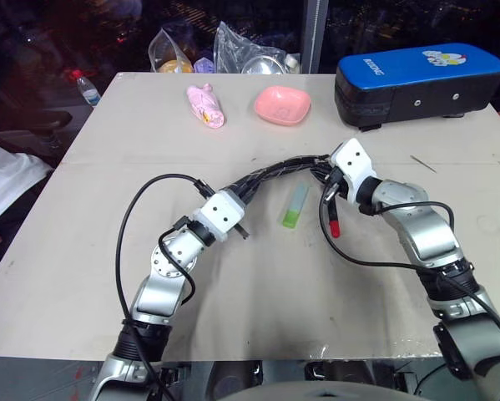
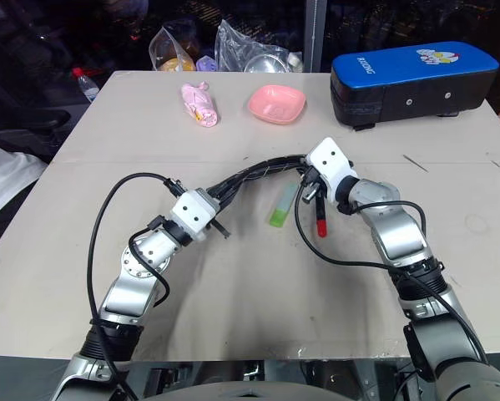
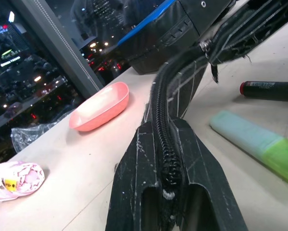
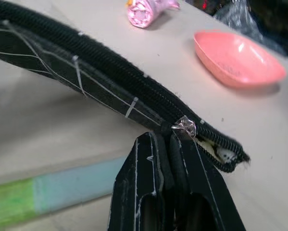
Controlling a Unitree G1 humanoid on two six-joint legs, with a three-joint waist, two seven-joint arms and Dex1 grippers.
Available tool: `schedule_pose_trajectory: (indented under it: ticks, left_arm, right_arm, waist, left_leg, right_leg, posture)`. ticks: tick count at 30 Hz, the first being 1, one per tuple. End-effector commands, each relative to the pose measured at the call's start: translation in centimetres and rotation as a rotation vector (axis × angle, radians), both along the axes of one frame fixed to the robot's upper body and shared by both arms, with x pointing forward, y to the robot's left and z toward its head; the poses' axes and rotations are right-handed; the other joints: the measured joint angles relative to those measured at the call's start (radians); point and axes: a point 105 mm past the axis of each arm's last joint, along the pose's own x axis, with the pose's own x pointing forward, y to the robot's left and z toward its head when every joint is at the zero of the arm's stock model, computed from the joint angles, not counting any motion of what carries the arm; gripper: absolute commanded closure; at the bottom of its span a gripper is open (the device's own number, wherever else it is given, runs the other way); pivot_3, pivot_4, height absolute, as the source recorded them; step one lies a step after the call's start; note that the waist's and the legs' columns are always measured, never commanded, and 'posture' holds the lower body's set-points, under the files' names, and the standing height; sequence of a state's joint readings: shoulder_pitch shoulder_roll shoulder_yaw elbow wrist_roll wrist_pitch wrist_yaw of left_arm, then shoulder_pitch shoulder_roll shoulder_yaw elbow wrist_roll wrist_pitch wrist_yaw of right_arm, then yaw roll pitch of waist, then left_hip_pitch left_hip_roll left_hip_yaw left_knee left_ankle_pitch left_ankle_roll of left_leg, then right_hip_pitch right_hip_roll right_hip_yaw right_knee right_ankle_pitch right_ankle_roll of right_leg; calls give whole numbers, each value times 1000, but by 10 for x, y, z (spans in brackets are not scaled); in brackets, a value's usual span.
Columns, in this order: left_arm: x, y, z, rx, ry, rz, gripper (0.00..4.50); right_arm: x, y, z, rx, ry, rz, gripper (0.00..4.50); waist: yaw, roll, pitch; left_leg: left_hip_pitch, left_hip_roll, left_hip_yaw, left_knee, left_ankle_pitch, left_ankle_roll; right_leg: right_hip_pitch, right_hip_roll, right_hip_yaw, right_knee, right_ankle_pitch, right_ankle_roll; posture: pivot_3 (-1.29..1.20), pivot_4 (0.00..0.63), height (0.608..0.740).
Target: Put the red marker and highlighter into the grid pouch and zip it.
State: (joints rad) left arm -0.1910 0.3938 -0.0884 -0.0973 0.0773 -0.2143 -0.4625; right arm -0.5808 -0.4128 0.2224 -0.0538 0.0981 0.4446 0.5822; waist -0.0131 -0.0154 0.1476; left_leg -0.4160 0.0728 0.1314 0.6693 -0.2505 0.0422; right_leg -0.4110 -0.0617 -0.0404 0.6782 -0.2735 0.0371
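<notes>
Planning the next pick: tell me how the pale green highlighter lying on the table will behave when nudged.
The pale green translucent plastic highlighter looks flat-sided, so it would probably slide rather than roll. Being short and stubby, it likely stays rigid. Its smooth body may slip on the bare beige table.

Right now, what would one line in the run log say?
black grid-lined fabric pouch: held up by both shut grippers | pale green highlighter: on table | black red-capped marker: on table
</notes>
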Motion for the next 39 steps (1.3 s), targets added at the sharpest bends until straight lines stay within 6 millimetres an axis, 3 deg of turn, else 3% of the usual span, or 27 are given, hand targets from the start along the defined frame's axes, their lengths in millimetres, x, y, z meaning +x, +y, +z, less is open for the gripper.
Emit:
schedule_pose_trajectory:
  ticks: [1,21,39]
  left_arm:
    - [-4,-3,3,20,-30,-26,4500]
    - [-26,-1,-16,91,80,-168,4500]
    - [-25,-6,-24,77,102,-170,4500]
  right_arm:
    - [-4,12,14,-23,-77,72,4446]
    - [6,-3,4,-321,-240,165,4446]
    - [-14,22,3,-386,-327,378,4446]
  waist:
    - [0,0,0]
    - [0,0,0]
    - [0,0,0]
  left_leg:
    - [0,0,0,0,0,0]
    - [0,0,1,0,0,0]
    - [0,0,1,0,0,0]
  right_leg:
    - [0,0,0,0,0,0]
    - [0,0,0,0,0,0]
    - [0,0,0,0,0,0]
  posture:
    - [0,150,740]
    - [0,150,740]
    - [0,150,740]
